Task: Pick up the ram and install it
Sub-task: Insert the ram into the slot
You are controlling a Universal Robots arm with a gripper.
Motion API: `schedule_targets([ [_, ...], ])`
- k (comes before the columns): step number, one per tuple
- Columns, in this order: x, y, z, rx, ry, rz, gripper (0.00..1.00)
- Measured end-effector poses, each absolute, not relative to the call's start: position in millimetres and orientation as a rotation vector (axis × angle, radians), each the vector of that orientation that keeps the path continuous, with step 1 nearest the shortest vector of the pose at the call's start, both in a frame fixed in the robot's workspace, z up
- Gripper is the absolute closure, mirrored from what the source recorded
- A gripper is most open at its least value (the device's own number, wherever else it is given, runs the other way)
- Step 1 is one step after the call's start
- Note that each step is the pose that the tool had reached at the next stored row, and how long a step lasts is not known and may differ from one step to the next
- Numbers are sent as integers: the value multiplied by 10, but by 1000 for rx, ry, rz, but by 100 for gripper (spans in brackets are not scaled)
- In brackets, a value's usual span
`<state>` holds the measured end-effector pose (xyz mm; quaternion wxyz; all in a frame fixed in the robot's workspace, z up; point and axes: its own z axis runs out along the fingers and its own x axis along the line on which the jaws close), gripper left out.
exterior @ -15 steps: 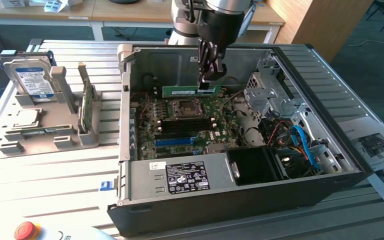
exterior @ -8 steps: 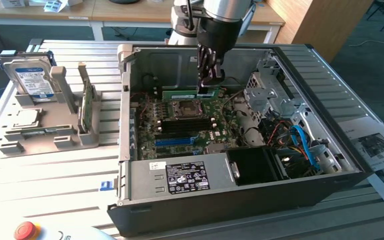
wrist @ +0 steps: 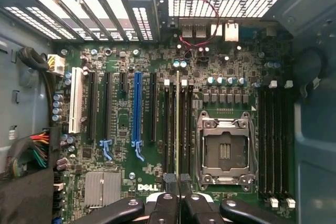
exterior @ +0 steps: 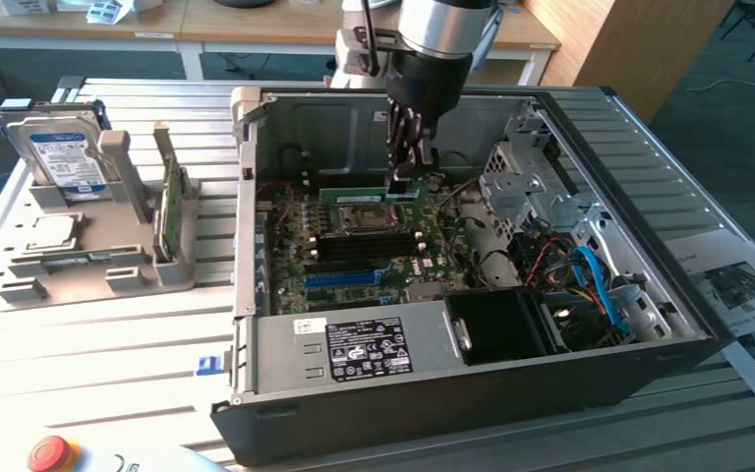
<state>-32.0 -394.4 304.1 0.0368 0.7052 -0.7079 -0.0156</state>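
Table point(exterior: 115, 324): slatted, with an open computer case point(exterior: 483, 393).
Gripper point(exterior: 405, 185): pinches the ram point(exterior: 358, 194) at the socket's point(exterior: 358, 218) far side.
Ram: likely light, stiff, breakable; hold its top edge.

Materials and finish
Case point(exterior: 325, 128) bare matt sheet metal; ram point(exterior: 358, 193) matt green board; table point(exterior: 102, 334) ribbed pale metal.

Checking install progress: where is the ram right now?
In the exterior view, the ram is inside the case, held by the gripper, right beside the CPU socket.
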Motion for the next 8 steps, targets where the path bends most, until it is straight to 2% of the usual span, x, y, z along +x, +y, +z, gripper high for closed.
schedule_targets([
  [8, -320, -3944, 2923, 2164, -2172, -45, 88],
])
